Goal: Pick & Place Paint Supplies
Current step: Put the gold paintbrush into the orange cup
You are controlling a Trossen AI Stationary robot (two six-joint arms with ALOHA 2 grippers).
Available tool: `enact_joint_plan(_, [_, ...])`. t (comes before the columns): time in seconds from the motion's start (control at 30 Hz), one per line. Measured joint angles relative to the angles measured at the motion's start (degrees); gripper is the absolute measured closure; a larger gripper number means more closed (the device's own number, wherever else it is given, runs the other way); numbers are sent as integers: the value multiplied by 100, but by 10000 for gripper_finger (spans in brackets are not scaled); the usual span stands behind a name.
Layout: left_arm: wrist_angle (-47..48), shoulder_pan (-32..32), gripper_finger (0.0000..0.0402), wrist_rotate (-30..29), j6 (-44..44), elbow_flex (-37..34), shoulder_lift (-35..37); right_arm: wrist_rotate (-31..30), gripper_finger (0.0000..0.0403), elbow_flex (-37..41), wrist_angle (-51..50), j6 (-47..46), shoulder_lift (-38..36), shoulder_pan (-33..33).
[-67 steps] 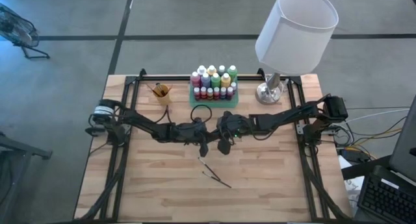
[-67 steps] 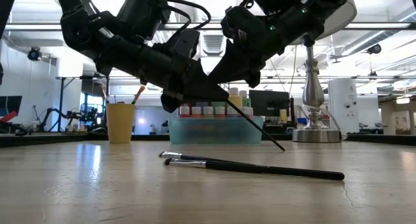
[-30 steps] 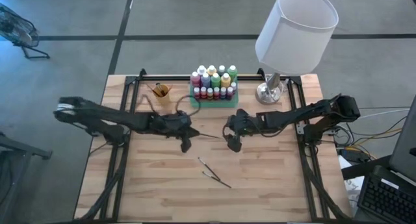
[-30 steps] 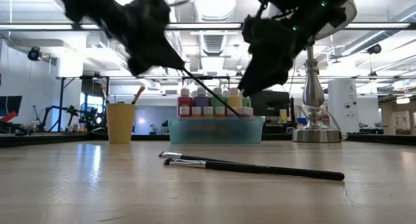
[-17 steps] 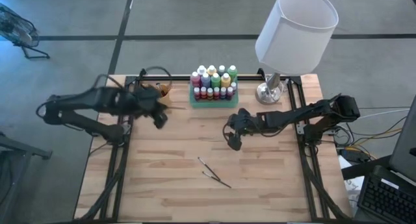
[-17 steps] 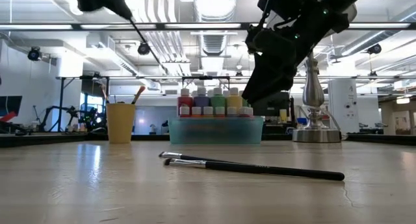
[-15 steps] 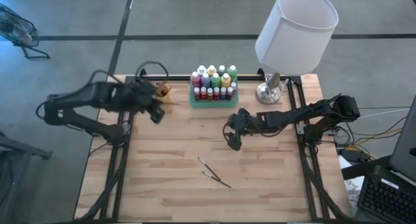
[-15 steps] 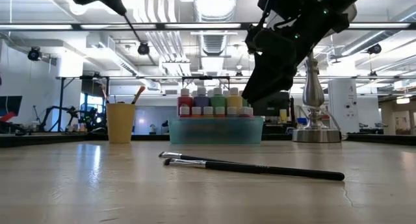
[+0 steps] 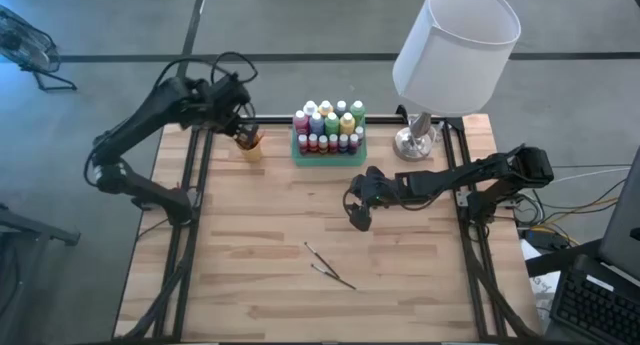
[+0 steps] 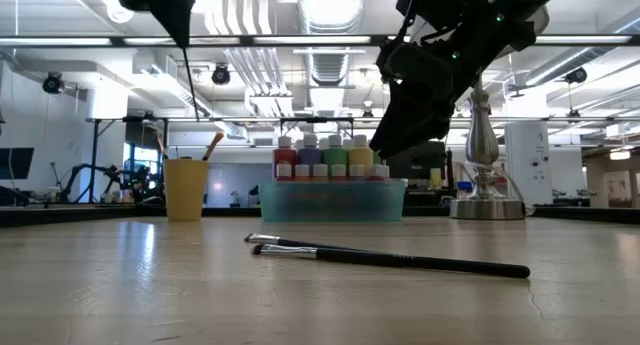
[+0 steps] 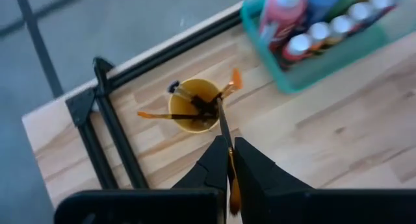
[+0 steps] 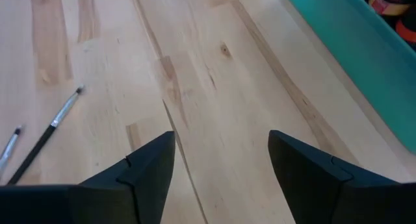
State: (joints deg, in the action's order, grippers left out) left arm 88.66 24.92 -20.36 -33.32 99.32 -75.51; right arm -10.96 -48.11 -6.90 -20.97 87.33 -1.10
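Observation:
My left gripper [image 9: 238, 118] is raised over the table's far left corner, shut on a thin dark paintbrush [image 10: 188, 75]. The brush hangs down over the yellow cup [image 11: 193, 106], which holds other brushes. My right gripper [image 9: 358, 221] hovers open above the middle of the table, nothing between its fingers [image 12: 149, 165]. Two more paintbrushes [image 9: 330, 267] lie flat on the wood nearer the front. Several paint bottles [image 9: 328, 125] stand in the green tray [image 10: 332, 198] at the far middle. My left gripper pinches the paintbrush's thin shaft [image 11: 225, 146] between its two fingers. The fingers come from above, slanting down, and the brush runs on past the fingertips toward the cup. The brush hangs clear, nearly upright, its lower end [image 11: 219, 107] over the cup's mouth.
A lamp with a white shade [image 9: 455, 45] stands on its metal base [image 9: 415, 140] at the far right, beside the tray. Black frame rails [image 9: 195, 185] run along the table's left and right sides. Bare wood [image 9: 260, 285] lies at the near left.
My left gripper has gone from the table's middle up and toward the far left corner, carrying the paintbrush, and has tipped downward. The brush, slanting then, now hangs nearly upright over the cup. My right gripper has moved a little sideways and opened.

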Motion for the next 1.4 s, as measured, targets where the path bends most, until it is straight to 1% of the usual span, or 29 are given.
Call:
enact_joint_plan(0.13, [5, 657, 391, 311, 329, -14, -390, 0, 153, 65, -4, -2, 2, 2])
enact_joint_plan(0.3, [-41, 1098, 391, 399, 601, -17, -800, -2, 143, 155, -16, -2, 4, 2])
enact_joint_plan(0.57, [-121, 1303, 391, 671, 652, -18, -1362, -11, 136, 164, -7, -2, 4, 2])
enact_joint_plan(0.63, [-145, 1332, 391, 780, 668, -18, -1491, -11, 141, 164, -7, -2, 4, 2])
enact_joint_plan(0.93, [-436, 1477, 391, 857, 669, -63, -1870, -6, 172, 221, -21, -2, 7, 2])
enact_joint_plan(1.07, [-783, 1530, 391, 1179, 712, -413, -1875, 0, 176, 227, -27, -2, 7, 2])
enact_joint_plan(1.13, [-782, 1592, 391, 1202, 765, -627, -1871, 1, 175, 227, -28, -2, 8, 2])
enact_joint_plan(1.27, [-917, 1738, 391, 1198, 767, -1084, -1798, 2, 164, 229, -28, -2, 11, 2])
enact_joint_plan(1.4, [-1484, 1823, 391, 1431, 890, -1525, -1717, 0, 149, 229, -28, -2, 13, 2])
